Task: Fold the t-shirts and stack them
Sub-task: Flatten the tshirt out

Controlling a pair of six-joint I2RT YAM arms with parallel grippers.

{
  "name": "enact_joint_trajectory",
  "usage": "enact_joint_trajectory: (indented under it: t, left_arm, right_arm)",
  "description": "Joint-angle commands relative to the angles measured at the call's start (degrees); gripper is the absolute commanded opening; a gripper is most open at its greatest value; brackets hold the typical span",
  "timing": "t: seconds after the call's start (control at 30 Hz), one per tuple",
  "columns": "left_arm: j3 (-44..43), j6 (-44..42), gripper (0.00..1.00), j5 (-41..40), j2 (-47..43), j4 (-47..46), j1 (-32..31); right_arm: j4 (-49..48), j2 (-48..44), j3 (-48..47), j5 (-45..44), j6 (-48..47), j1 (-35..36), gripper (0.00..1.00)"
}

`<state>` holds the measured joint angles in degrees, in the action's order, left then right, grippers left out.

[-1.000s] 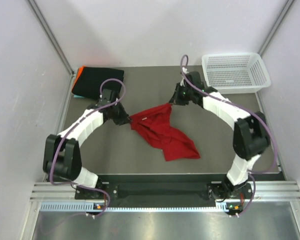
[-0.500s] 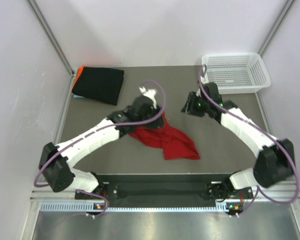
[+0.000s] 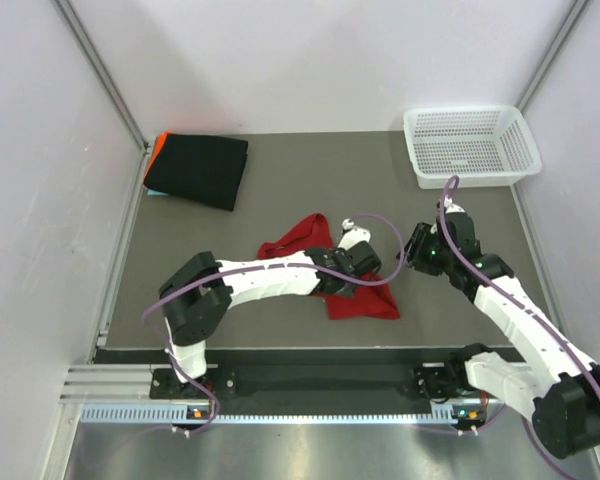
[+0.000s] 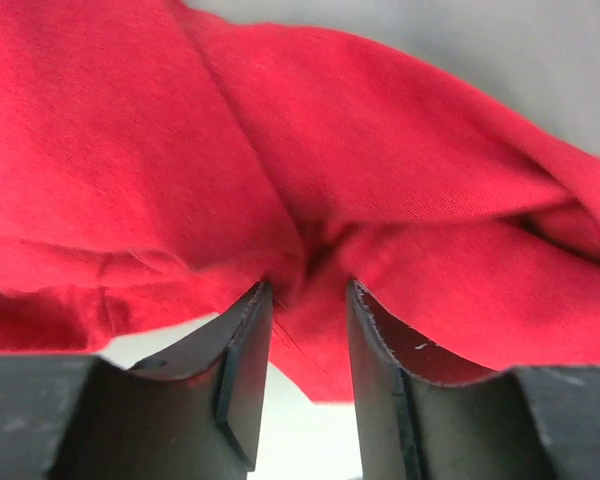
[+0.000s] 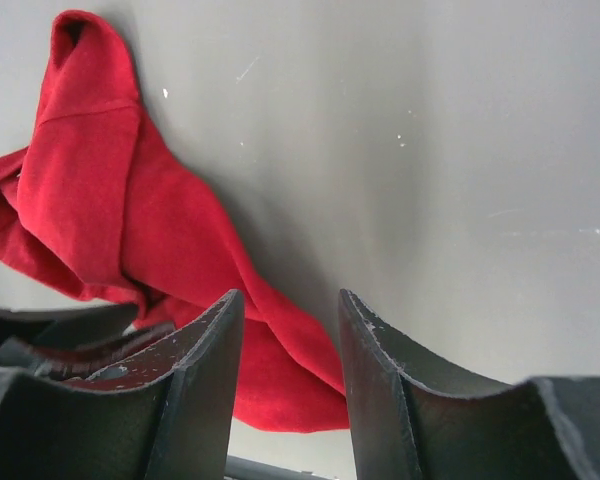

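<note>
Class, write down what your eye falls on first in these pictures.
The crumpled red t-shirt mid-table stands out, the fingers of the left gripper closing on a fold of it. The right gripper hangs open beside its edge. A folded black t-shirt lies far left, a white basket far right.

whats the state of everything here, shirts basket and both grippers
red t-shirt: unfolded, crumpled in a heap
black t-shirt: folded flat, at the far left corner
white basket: upright, empty
left gripper: still partly open, closing on the red t-shirt
right gripper: open, holding nothing, just beside the red t-shirt
</note>
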<state>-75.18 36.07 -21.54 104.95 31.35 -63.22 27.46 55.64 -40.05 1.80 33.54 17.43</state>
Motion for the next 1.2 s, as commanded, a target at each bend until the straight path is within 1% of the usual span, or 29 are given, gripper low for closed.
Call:
enact_joint_trajectory:
  t: [0.0, 0.17, 0.3, 0.4, 0.47, 0.57, 0.67, 0.7, 0.8, 0.87, 0.9, 0.93, 1.0, 1.03, 1.07, 1.17]
  left_arm:
    - [-2.3, 1.5, 0.4, -5.9, 1.4, 0.5, 0.6]
    - [-6.2, 3.1, 0.35, -9.6, 5.1, 5.0, 0.5]
    - [-6.6, 3.2, 0.33, -11.9, 5.0, 4.9, 0.5]
    - [-7.4, 2.9, 0.26, -12.5, 5.7, 5.6, 0.6]
    - [-8.0, 2.9, 0.17, -13.0, 5.6, 5.9, 0.5]
    - [-8.7, 2.7, 0.0, -12.8, 4.8, 6.4, 0.5]
    - [-11.6, 3.4, 0.0, -12.2, 3.4, 9.7, 0.5]
    - [-12.3, 3.5, 0.0, -12.1, 2.6, 10.4, 0.5]
    - [-13.9, 3.5, 0.0, -10.7, -1.5, 11.5, 1.5]
    - [-14.1, 3.0, 0.0, -8.2, -5.6, 11.1, 4.2]
    - [-14.1, 2.8, 0.0, -7.1, -7.0, 10.9, 5.5]
    - [-13.7, 2.3, 0.0, -6.2, -8.4, 10.5, 8.0]
    - [-12.9, 1.7, 0.0, -2.8, -12.5, 8.0, 10.9]
    - [-11.8, 0.8, 0.0, -1.7, -13.8, 6.9, 13.5]
    - [-11.5, 0.4, 0.0, -0.7, -15.9, 6.1, 15.0]
    - [-11.8, -0.7, 0.0, 2.6, -17.8, 5.4, 20.4]
  right_arm:
    - [-1.5, -1.1, 0.6, 0.7, -0.7, -0.7, 0.43]
    - [-2.4, -1.1, 1.6, 1.9, -0.8, -0.8, 0.43]
    - [-3.1, -1.0, 2.7, 3.0, -0.8, -0.8, 0.43]
    - [-3.9, -1.1, 3.7, 3.9, -0.5, -0.8, 0.43]
    - [-4.1, -1.1, 4.2, 4.9, -0.4, -0.8, 0.43]
    - [-4.6, -1.0, 5.0, 6.4, -0.1, -0.7, 0.43]
    - [-5.8, -1.0, 6.8, 9.6, 1.4, -0.6, 0.46]
    - [-6.2, -1.1, 8.0, 10.1, 2.7, 0.2, 0.49]
    - [-6.6, -2.4, 10.2, 10.3, 6.2, 2.7, 0.51]
    - [-6.5, -2.7, 12.2, 9.1, 8.4, 4.2, 0.54]
    - [-6.6, -3.0, 13.1, 8.1, 10.9, 5.6, 0.56]
    - [-7.9, -3.2, 13.9, 6.2, 12.2, 6.2, 0.57]
    - [-10.7, -2.9, 17.5, 4.7, 15.7, 7.9, 0.57]
    - [-14.8, -2.4, 18.7, 4.0, 16.4, 8.2, 0.56]
    - [-16.5, -1.6, 19.5, 3.5, 16.7, 8.5, 0.56]
    - [-18.4, 2.8, 18.6, 0.6, 15.7, 9.2, 0.53]
